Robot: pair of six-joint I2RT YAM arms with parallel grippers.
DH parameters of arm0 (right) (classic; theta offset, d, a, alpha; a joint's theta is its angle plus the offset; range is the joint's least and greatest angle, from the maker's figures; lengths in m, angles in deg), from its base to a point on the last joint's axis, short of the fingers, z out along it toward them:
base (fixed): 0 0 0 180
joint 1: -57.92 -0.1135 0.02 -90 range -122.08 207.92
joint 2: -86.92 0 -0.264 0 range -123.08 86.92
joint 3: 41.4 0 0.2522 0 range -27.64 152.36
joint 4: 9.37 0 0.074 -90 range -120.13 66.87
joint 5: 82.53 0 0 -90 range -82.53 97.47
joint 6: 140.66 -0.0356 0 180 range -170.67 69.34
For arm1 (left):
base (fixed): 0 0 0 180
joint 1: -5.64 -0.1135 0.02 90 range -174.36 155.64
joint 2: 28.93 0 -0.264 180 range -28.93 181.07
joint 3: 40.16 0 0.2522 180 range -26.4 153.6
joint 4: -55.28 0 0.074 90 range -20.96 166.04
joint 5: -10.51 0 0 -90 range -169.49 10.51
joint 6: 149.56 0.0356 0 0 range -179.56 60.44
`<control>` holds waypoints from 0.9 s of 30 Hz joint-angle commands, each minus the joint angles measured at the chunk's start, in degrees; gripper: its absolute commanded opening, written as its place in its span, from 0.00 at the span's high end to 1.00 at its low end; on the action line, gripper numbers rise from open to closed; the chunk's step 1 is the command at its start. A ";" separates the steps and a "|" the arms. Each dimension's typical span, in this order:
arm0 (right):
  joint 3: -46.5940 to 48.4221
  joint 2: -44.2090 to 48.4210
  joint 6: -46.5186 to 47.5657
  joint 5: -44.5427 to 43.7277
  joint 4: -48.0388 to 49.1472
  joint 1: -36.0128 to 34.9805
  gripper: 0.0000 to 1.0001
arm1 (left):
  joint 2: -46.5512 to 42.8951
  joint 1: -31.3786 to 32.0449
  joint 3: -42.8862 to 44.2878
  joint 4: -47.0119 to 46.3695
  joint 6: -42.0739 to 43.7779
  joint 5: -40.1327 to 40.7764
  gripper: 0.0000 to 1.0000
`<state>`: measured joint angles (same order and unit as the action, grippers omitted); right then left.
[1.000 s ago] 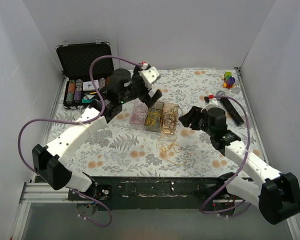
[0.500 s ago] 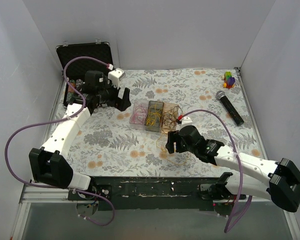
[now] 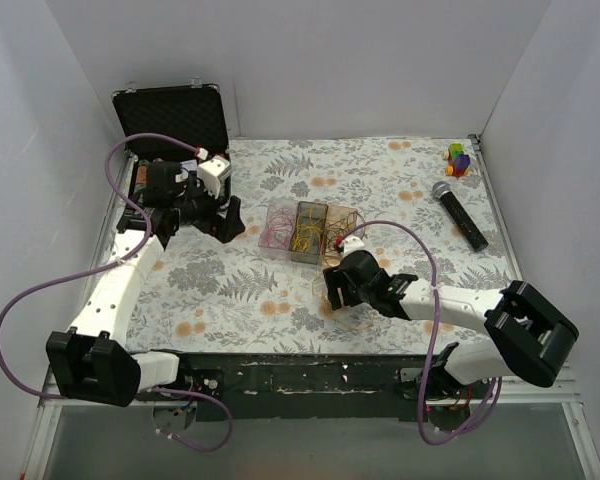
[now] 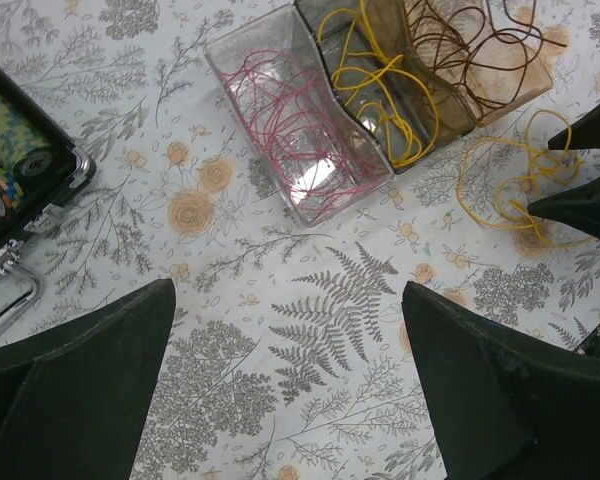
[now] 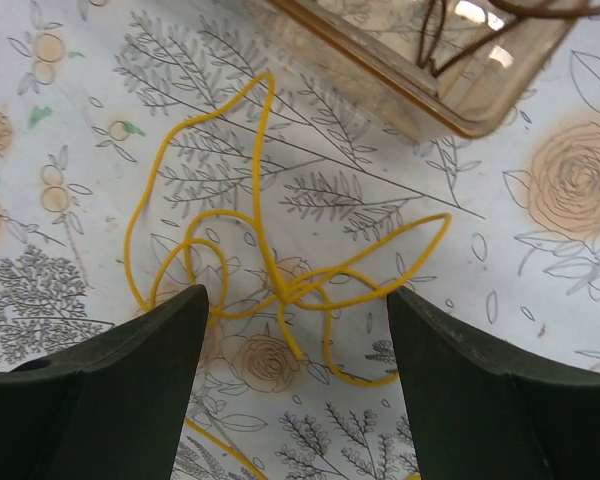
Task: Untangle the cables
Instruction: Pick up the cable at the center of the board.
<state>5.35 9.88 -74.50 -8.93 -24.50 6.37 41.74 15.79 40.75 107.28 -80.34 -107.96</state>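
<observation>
A loose tangle of thin yellow cables (image 5: 298, 288) lies on the floral table cloth. My right gripper (image 5: 297, 300) is open just above it, one finger on each side of the knot, holding nothing. In the top view the right gripper (image 3: 332, 290) hides most of this tangle. Other cables lie sorted in three clear bins: pink (image 4: 300, 130), yellow (image 4: 380, 90) and brown (image 4: 480, 50). My left gripper (image 4: 288, 295) hangs open and empty over bare cloth, left of the bins (image 3: 307, 232). The yellow tangle (image 4: 525, 170) shows at the right of the left wrist view.
An open black case (image 3: 170, 120) with poker chips stands at the back left, close to the left arm. A microphone (image 3: 458, 215) and a small coloured toy (image 3: 459, 158) lie at the right. White walls close in three sides of the table.
The left arm drew back leftward from over the bins. The right arm swung left and down onto the loose yellow tangle, and its jaws opened wider.
</observation>
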 commanded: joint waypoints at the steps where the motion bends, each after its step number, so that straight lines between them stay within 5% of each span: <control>1: 0.85 -0.31 2.13 5.06 8.74 -0.39 0.20 | 0.70 -4.17 -0.62 0.70 -0.58 -3.78 0.02; 10: -0.73 -1.89 1.08 7.96 10.51 -0.48 0.28 | -3.52 -5.32 -6.42 -4.05 -1.72 -3.61 0.02; 27: -3.72 -0.75 0.72 18.86 16.57 -0.39 0.20 | -5.72 -5.58 -9.23 -4.84 -0.76 -3.26 0.04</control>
<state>2.44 9.49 -73.23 7.70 -12.21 6.35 38.33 10.61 32.12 102.93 -82.02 -110.60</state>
